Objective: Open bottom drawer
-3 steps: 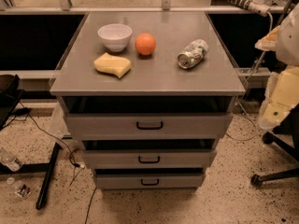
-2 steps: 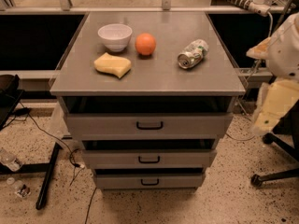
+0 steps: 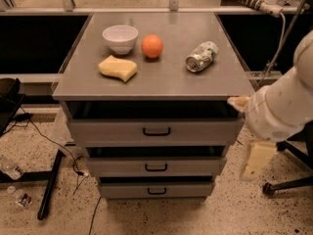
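The grey cabinet (image 3: 151, 84) has three drawer fronts stacked. The bottom drawer (image 3: 122, 190) is the lowest and narrowest front, with a small black bar handle (image 3: 157, 191); a dark gap shows above it. It sits close to the floor, pushed back further than the two above. My white arm (image 3: 286, 106) comes in from the right edge beside the cabinet's front right corner. My gripper (image 3: 256, 160) hangs below it, cream-coloured, to the right of the middle drawer (image 3: 117, 167) and well right of and above the bottom handle, holding nothing I can see.
On the cabinet top lie a white bowl (image 3: 120, 37), an orange (image 3: 152, 46), a yellow sponge (image 3: 118, 67) and a crushed can (image 3: 201, 56). A black stand leg (image 3: 49, 190) and cables lie on the floor at left, a chair base (image 3: 288, 184) at right.
My arm has swung left and down towards the cabinet's right front corner, bringing the gripper lower and closer to the drawers. The drawers have not moved.
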